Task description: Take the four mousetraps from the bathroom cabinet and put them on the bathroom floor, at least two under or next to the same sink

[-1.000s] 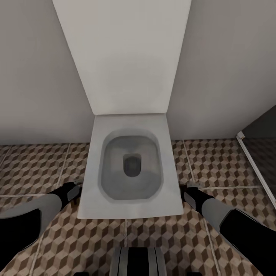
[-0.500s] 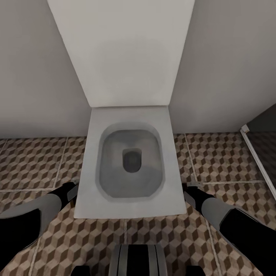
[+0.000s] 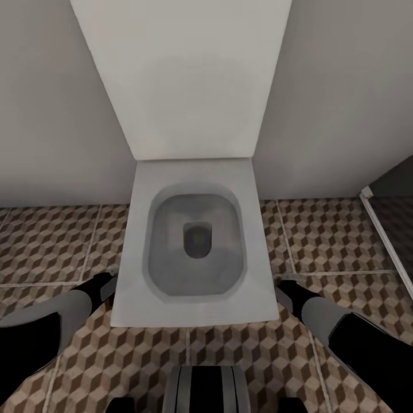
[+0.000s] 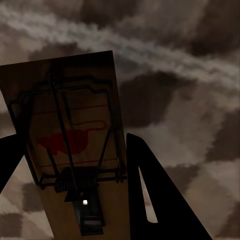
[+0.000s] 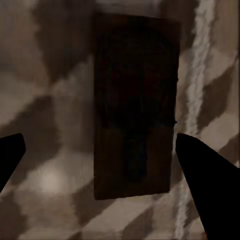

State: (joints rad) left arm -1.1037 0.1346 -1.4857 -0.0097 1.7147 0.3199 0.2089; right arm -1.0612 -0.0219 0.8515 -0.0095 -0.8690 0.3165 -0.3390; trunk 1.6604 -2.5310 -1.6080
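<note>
The bathroom floor [image 3: 51, 241] is spreading in cube-patterned tiles around a white toilet [image 3: 195, 252] standing against the wall, both arms reaching down beside its bowl. In the left wrist view, the left gripper [image 4: 75, 165] is clenching a mousetrap [image 4: 75, 135] between its dark fingers [image 4: 155, 195], wire bar and red patch facing the camera. In the right wrist view, a second mousetrap [image 5: 135, 105] is sitting between the right gripper's [image 5: 97, 150] spread fingers [image 5: 205, 175]; whether they are touching it, I cannot tell.
</note>
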